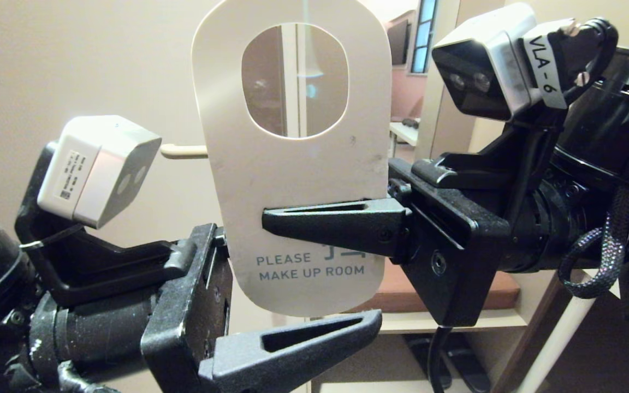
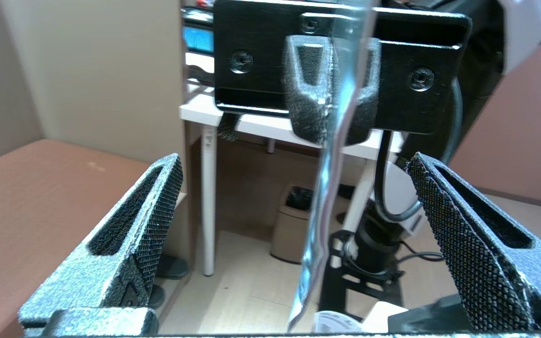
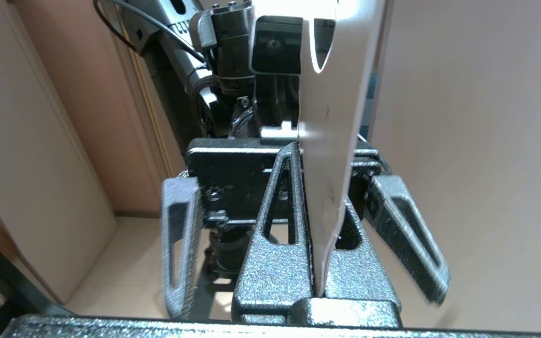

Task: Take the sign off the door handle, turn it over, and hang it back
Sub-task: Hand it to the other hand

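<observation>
My right gripper (image 1: pixel 271 218) is clamped flat on the sign (image 1: pixel 292 164), both fingers pressed onto the card's lower half, just above the words PLEASE MAKE UP ROOM. The card stands upright with its white face toward my head, oval hole at 12 o'clock of the grip. My left gripper (image 2: pixel 294 234) is spread wide around the card's bottom edge without touching it — 1 finger (image 1: pixel 292 344) at 6 o'clock of the sign, the other behind it. The door handle (image 1: pixel 183 151) shows only as a cream tip at 9 o'clock of the sign, clear of the hole, so the sign is off it.

My worry: the card is thin and already bowing. If my left fingers close off-centre, or my right lets go early, it may twist or slip out — then it falls.
</observation>
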Tool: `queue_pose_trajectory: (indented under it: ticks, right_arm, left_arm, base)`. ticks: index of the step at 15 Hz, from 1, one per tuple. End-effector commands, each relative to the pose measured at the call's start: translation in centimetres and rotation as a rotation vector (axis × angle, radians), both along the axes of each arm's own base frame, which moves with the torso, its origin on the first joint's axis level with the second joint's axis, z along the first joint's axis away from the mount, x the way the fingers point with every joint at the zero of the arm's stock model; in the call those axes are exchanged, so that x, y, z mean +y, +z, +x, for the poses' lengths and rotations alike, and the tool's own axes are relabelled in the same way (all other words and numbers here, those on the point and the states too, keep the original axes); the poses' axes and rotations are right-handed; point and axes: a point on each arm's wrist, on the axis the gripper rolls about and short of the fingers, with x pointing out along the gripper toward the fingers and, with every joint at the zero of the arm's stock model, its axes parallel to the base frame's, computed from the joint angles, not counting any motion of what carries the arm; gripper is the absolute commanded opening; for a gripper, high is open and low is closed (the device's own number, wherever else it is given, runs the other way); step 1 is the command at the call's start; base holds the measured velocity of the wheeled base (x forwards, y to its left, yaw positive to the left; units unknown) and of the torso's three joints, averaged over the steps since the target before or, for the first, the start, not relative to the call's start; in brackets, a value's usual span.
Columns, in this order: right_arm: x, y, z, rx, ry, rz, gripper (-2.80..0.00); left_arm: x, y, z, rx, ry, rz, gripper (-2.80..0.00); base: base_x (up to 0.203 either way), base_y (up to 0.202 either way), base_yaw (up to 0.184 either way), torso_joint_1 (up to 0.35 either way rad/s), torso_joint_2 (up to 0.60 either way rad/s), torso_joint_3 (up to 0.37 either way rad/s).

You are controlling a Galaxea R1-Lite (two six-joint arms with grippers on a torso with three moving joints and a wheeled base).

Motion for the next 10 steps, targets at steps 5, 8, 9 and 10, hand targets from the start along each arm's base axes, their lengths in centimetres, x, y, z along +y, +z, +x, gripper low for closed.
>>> queue_pose_trajectory:
  ticks: [5,8,9,10]
  right_arm:
    - [0.10,0.11,-0.33,-0.003,0.015,0.004,-2.80]
    - [0.10,0.11,-0.33,-0.001,0.016,0.004,-2.80]
    - [0.10,0.11,-0.32,-0.001,0.014,0.004,-2.80]
    - [0.07,0.07,-0.30,-0.001,0.014,0.003,-2.80]
  left_arm:
    - [-0.30,-0.15,-0.72,0.014,-0.039,-0.004,0.00]
    - [-0.37,-0.22,-0.88,0.013,-0.047,-0.001,0.00]
    - [-0.42,-0.25,-0.88,0.013,-0.048,0.001,0.00]
    - [-0.42,-0.26,-0.88,0.013,-0.048,0.001,0.00]
  base:
    - [0.000,0.000,0.000,0.000,0.00,0.000]
    - [0.000,0.000,0.000,0.000,0.00,0.000]
    - [0.000,0.000,0.000,0.000,0.00,0.000]
    - [0.000,0.000,0.000,0.000,0.00,0.000]
